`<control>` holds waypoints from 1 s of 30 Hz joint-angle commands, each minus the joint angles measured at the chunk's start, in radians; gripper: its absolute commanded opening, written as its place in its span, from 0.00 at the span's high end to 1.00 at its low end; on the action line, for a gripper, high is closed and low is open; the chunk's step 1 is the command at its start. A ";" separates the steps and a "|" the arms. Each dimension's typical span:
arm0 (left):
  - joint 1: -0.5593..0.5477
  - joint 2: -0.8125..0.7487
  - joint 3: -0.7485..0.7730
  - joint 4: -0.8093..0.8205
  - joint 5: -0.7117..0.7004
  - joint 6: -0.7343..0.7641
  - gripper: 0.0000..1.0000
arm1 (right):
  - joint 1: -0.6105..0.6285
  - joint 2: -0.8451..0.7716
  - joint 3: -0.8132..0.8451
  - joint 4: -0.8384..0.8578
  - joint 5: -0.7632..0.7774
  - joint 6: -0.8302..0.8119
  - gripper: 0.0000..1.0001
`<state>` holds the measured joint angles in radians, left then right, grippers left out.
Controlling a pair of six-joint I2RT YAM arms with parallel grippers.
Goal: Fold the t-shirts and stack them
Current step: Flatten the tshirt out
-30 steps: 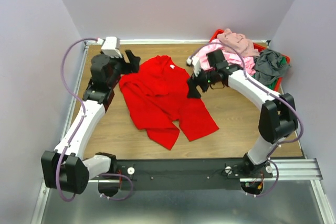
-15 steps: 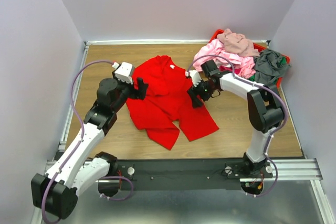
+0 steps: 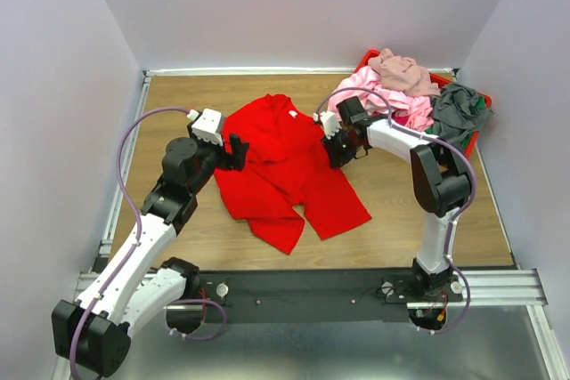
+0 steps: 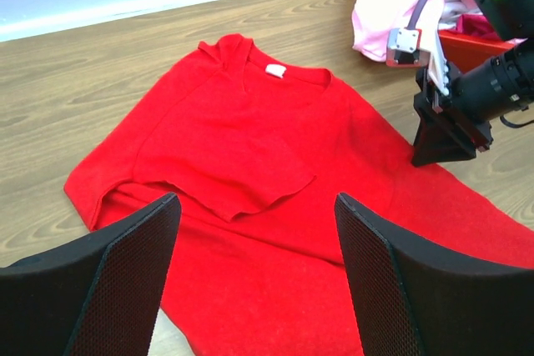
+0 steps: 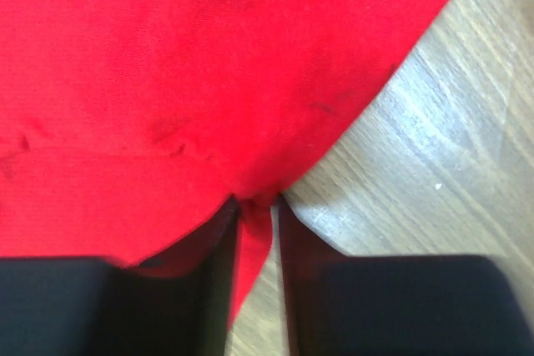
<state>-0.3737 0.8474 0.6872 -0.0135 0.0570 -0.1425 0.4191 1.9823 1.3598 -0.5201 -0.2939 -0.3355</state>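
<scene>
A bright red t-shirt [image 3: 285, 171] lies crumpled on the wooden table, its white neck label [image 3: 291, 113] toward the far wall. My right gripper [image 3: 337, 156] is down at the shirt's right edge; in the right wrist view its jaws [image 5: 254, 206] are shut on a pinched fold of the red fabric [image 5: 209, 81]. My left gripper [image 3: 239, 150] hovers over the shirt's left side, open, with only red cloth [image 4: 250, 139] below the two fingers [image 4: 257, 199]. The left wrist view also catches the right gripper [image 4: 442, 135] on the shirt.
A red plastic tray [image 3: 482, 98] at the back right holds a heap of pink [image 3: 374, 95], mauve-beige [image 3: 401, 68] and grey [image 3: 459, 109] t-shirts, the pink one spilling over its rim. Walls close the table in on three sides.
The right gripper came down at the shirt's right edge and closed on the fabric. The left arm shifted a little toward the near side to hover over the shirt's left side.
</scene>
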 commanded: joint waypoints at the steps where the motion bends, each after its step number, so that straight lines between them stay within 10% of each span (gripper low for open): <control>1: -0.001 0.004 -0.002 0.037 -0.003 0.011 0.18 | 0.001 0.017 -0.034 -0.015 0.022 0.001 0.75; 6: -0.002 0.001 -0.014 0.058 0.070 0.011 0.18 | 0.001 -0.106 -0.151 -0.029 0.097 -0.051 0.99; 15: -0.048 0.137 0.008 0.109 0.326 0.020 0.26 | 0.000 -0.442 -0.508 -0.214 0.205 -0.289 0.99; 17: -0.085 0.191 0.029 0.112 0.354 0.029 0.30 | 0.000 -0.522 -0.542 -0.219 0.200 -0.290 0.86; 19: -0.152 0.246 0.049 0.104 0.360 0.047 0.31 | 0.000 -0.559 -0.551 -0.225 0.188 -0.280 0.45; 23: -0.276 0.340 0.121 0.096 0.308 0.099 0.33 | -0.006 -0.628 -0.475 -0.225 0.156 -0.252 0.04; 30: -0.405 0.525 0.235 0.084 0.141 0.198 0.33 | -0.107 -0.522 -0.226 -0.224 -0.154 -0.214 0.00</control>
<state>-0.7376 1.3125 0.8772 0.0750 0.2966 -0.0254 0.3698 1.4078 1.0245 -0.7536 -0.2527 -0.5766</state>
